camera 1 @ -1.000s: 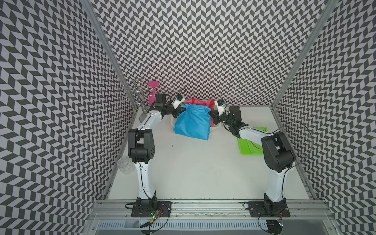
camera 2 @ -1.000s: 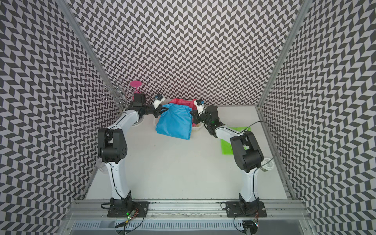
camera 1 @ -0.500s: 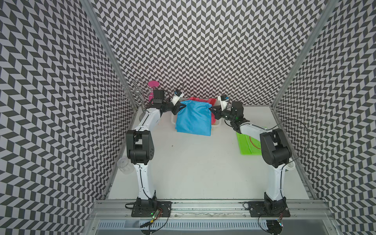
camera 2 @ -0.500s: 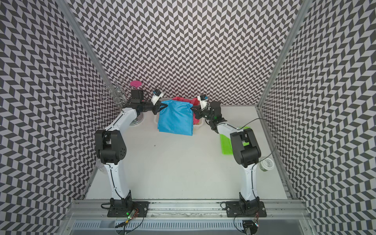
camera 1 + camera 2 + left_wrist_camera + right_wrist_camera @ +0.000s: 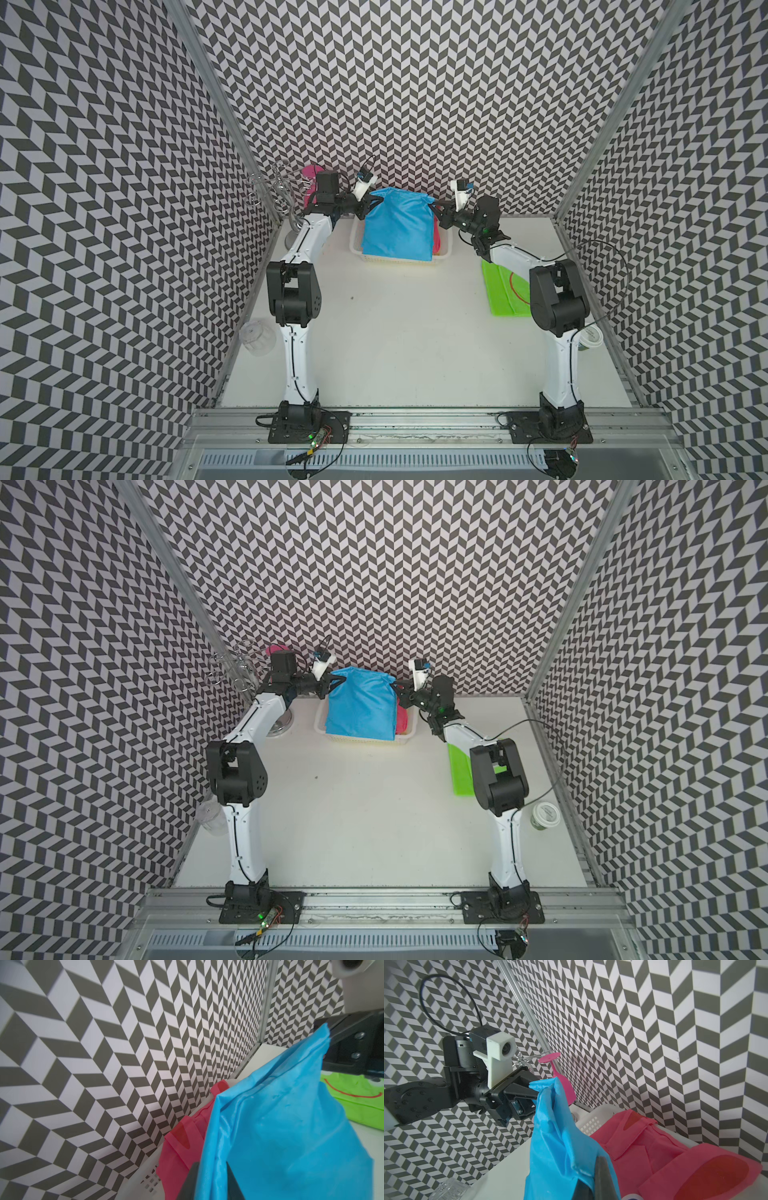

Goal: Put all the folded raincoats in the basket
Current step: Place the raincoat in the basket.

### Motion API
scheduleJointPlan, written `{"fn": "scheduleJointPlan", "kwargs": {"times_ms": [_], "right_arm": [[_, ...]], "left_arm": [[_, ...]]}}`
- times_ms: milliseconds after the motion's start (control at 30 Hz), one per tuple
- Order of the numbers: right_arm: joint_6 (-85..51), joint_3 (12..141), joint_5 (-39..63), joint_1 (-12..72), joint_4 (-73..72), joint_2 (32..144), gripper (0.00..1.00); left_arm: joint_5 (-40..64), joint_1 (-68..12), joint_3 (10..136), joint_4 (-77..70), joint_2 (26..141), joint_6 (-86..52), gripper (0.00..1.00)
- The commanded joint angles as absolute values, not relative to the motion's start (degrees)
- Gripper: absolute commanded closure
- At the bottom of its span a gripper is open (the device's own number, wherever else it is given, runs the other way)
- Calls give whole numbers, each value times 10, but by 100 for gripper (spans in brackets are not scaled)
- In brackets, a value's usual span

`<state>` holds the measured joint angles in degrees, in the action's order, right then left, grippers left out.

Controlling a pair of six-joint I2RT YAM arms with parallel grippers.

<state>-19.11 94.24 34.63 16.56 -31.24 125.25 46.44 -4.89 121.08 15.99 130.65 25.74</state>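
Dangling raincoat (image 5: 395,226) over basket (image 5: 355,245), right gripper (image 5: 434,205) clamped on one top corner, left gripper (image 5: 374,201) jaws around the other, cannot tell if gripping; red coat (image 5: 643,1147) lies in basket.

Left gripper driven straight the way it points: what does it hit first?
The blue raincoat that the left gripper holds by a corner; beyond it, probably the right gripper across the basket, depth unclear.

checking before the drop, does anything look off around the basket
The blue raincoat is not lying in the basket: it hangs by two upper corners at the left claw and right claw. Under it a red raincoat lies bunched toward one side.
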Motion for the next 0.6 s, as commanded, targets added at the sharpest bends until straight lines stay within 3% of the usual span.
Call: {"fn": "scheduleJointPlan", "kwargs": {"times_ms": [0, 300, 333, 400, 567], "right_arm": [[-189, 968, 325, 162, -314, 1291, 100], [-183, 997, 271, 162, -320, 1340, 100], [-185, 1010, 271, 162, -316, 1349, 100], [-188, 1039, 272, 163, -307, 1369, 100], [-200, 1092, 252, 170, -291, 1405, 100]], "left_arm": [[435, -53, 1235, 154, 1353, 253, 68], [410, -54, 1260, 132, 1401, 261, 65], [406, -54, 1262, 128, 1402, 260, 61], [398, -54, 1265, 119, 1401, 254, 41], [390, -55, 1265, 121, 1379, 257, 32]]}}
